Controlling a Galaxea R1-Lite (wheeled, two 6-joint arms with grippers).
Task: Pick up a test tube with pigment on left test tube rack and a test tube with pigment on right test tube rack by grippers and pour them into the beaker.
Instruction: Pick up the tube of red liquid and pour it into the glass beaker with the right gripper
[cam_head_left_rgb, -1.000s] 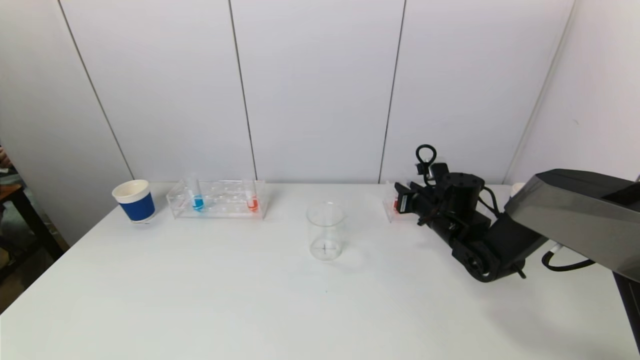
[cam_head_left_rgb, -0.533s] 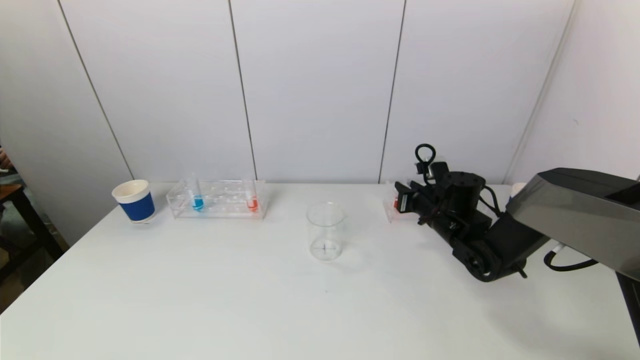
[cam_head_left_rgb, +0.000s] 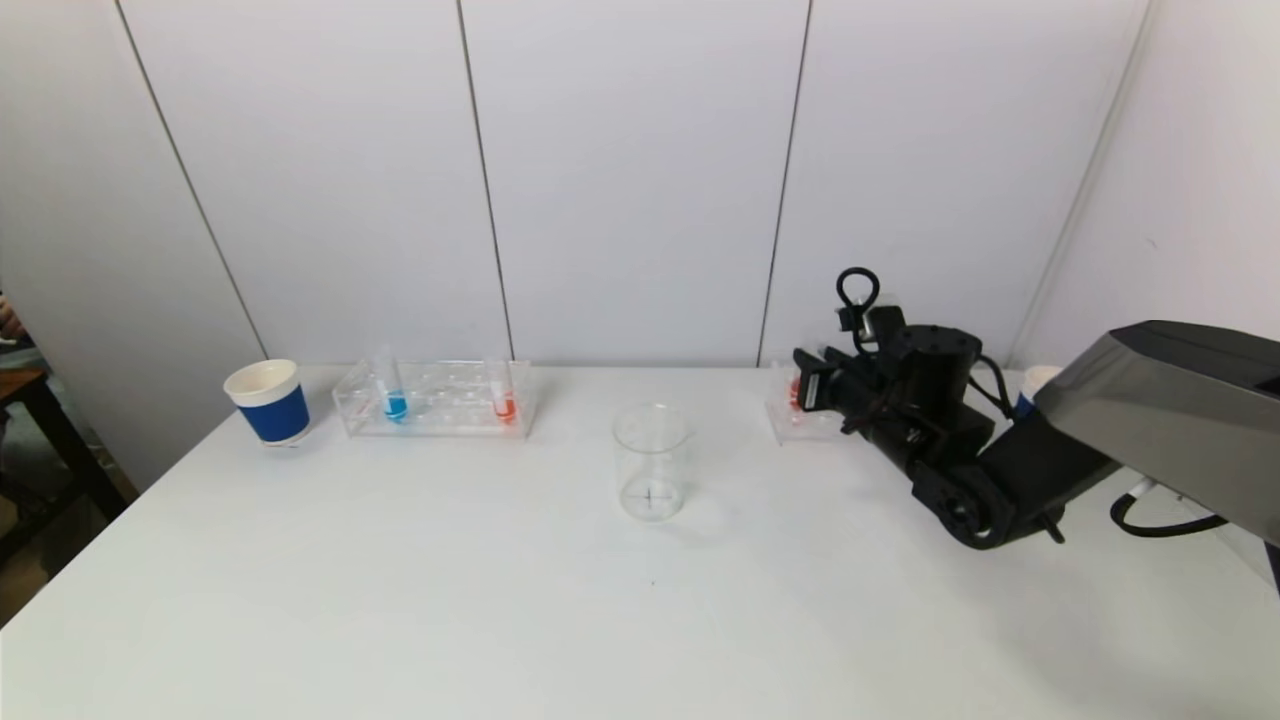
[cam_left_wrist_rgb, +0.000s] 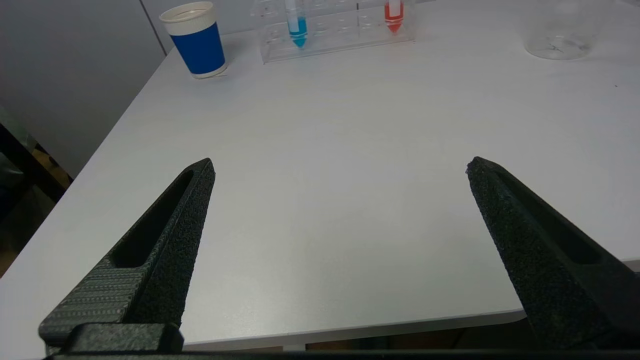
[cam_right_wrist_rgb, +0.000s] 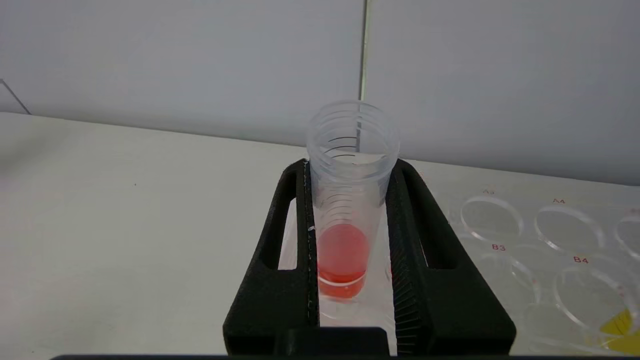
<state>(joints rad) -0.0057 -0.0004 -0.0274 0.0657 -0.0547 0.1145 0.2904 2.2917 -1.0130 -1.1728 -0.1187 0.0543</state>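
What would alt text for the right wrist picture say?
The right gripper has its black jaws closed on a clear test tube holding red liquid at its bottom. Beside and beneath it lies a clear rack with empty round holes, on a white table before a pale wall.

Bright, even light from overhead; the white bench (cam_head_left_rgb: 500, 600) shows only faint soft shadows, no harsh glare. The near black fingers (cam_left_wrist_rgb: 165, 240) look slightly soft.

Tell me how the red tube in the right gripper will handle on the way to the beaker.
Red tube looks like smooth clear plastic, so it may slip in the right gripper. Its mouth is uncapped: tilting could spill early. Little liquid, so probably light.
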